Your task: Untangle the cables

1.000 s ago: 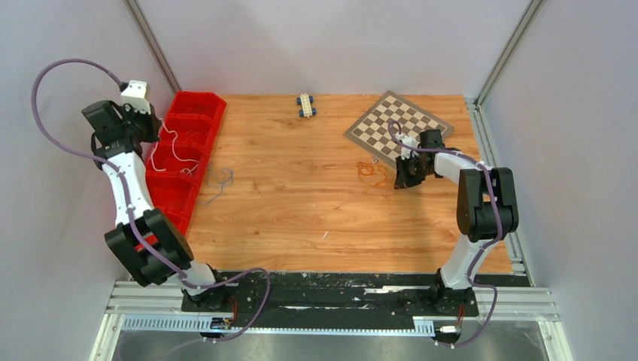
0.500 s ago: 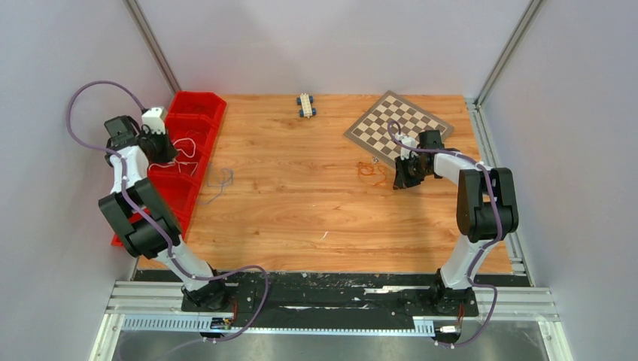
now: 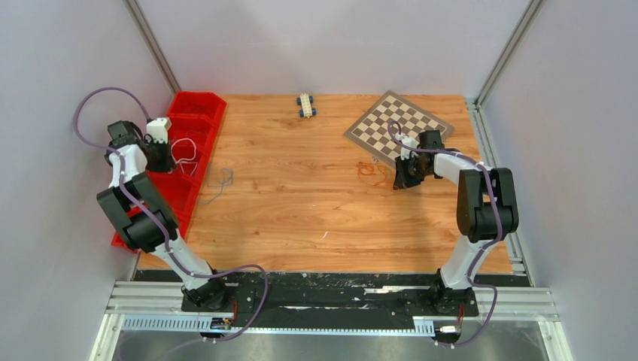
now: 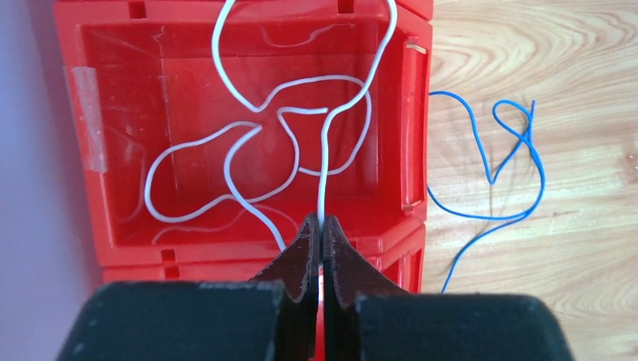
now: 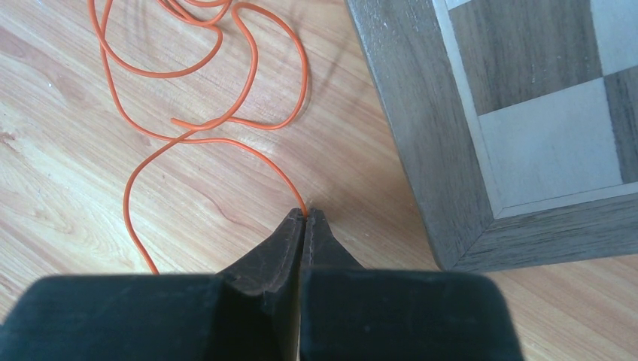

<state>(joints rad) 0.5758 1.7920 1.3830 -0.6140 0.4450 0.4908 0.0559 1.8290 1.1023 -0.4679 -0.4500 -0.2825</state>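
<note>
My left gripper (image 3: 161,153) (image 4: 322,220) is shut on a thin white cable (image 4: 323,173), which lies in loops inside a red bin (image 4: 417,135) at the table's left edge (image 3: 183,150). A thin blue cable (image 4: 490,180) lies loose on the wood just right of the bin (image 3: 220,180). My right gripper (image 3: 399,179) (image 5: 305,213) is shut on the end of a thin orange cable (image 5: 126,203), low over the table. The orange cable coils on the wood left of it (image 3: 369,170). The cables lie apart, with no knot in view.
A row of red bins (image 3: 197,113) runs along the left edge. A wooden chessboard (image 3: 399,124) (image 5: 527,83) lies at the back right, its edge right beside my right gripper. A small toy car (image 3: 305,104) stands at the back centre.
My left arm has folded in and moved its wrist down and right over the red bin with the white cable in its jaws. The right arm has not moved.
</note>
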